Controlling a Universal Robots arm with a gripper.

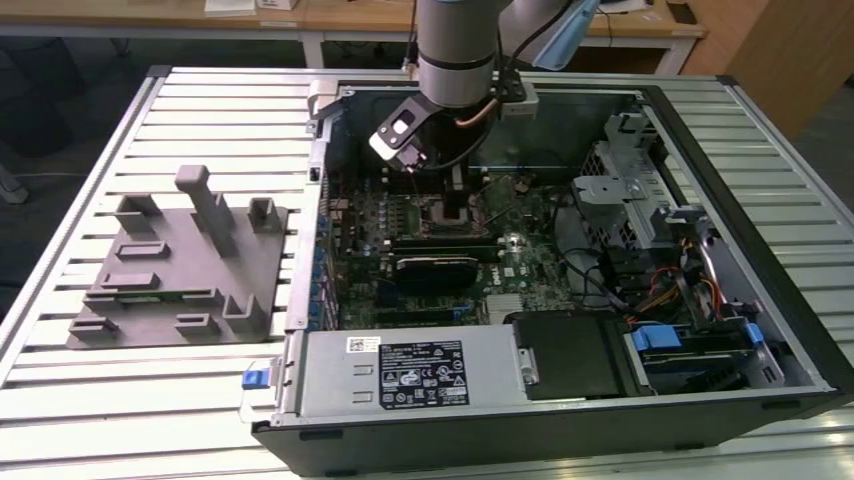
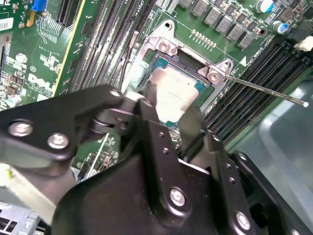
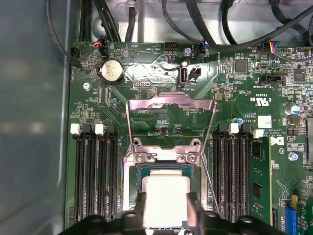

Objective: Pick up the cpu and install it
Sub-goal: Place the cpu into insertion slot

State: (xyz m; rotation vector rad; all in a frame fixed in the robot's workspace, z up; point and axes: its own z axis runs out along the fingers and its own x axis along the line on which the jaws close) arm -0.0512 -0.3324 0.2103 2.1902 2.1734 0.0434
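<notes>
The gripper (image 3: 166,209) stands over the socket (image 3: 129,191). Its 2 fingers (image 3: 140,210) are apart above the cpu (image 3: 166,193), which lies level in or just above the socket seat; I cannot tell which.

Seating it well, as I judge it, means keeping the chip flat and square to the frame, with no sideways push, and staying clear of the raised load plate (image 3: 171,104).

In the exterior view, from left to right:
- The grey fixture (image 1: 180,265) sits on the slatted table (image 1: 80,400).
- The open computer case (image 1: 534,440) holds the power supply (image 1: 400,370) at lower centre and the motherboard (image 1: 534,265) at centre.
- The drive cage (image 1: 641,185) is at the right of the case.
</notes>
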